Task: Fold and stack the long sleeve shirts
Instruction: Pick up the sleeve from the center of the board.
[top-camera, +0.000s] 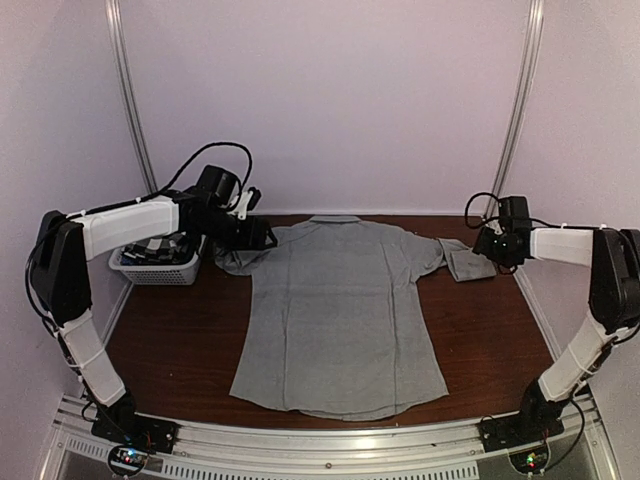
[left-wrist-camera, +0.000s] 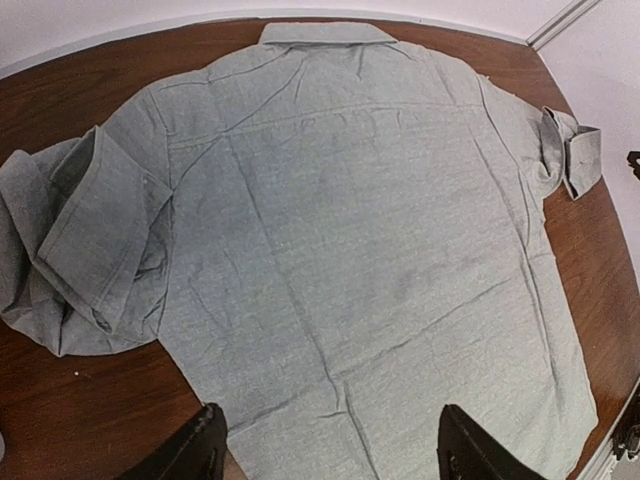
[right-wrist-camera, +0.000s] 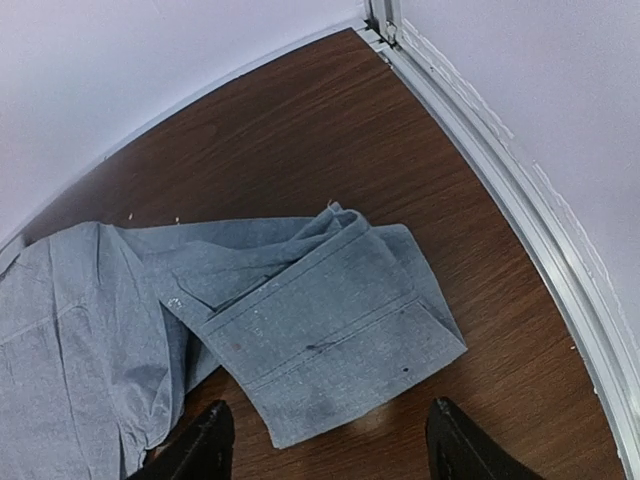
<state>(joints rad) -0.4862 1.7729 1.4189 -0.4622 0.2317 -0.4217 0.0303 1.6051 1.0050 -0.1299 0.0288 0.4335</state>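
The light grey shirt (top-camera: 340, 310) lay spread on the worktop (top-camera: 180, 350) in the middle of the overhead frame, back uppermost, collar (left-wrist-camera: 325, 32) toward the top edge and hem toward the bottom; flat like that, the body looked ready to be folded.

The two sleeves were not flat. One sleeve (left-wrist-camera: 80, 250) sat crumpled and doubled at the left edge of the left wrist view; the other ended in a cuff (right-wrist-camera: 330, 340) turned back on itself at the lower middle of the right wrist view, lying on the bare wood just off the shoulder.

The left pincer (left-wrist-camera: 330, 415) was released, its fingers wide apart at the bottom of its frame with nothing between them; it hung above the shirt, probably to leave the cloth free. The right pincer (right-wrist-camera: 328, 410) was also released and held nothing; it hovered just over the cuff, likely placed there to handle that sleeve.

A white slatted basket (top-camera: 150, 270) stood at the left of the overhead frame behind the left arm; something dark lay inside, too hidden to name. I judged that the folding had barely begun, with the sleeves as the next concern.
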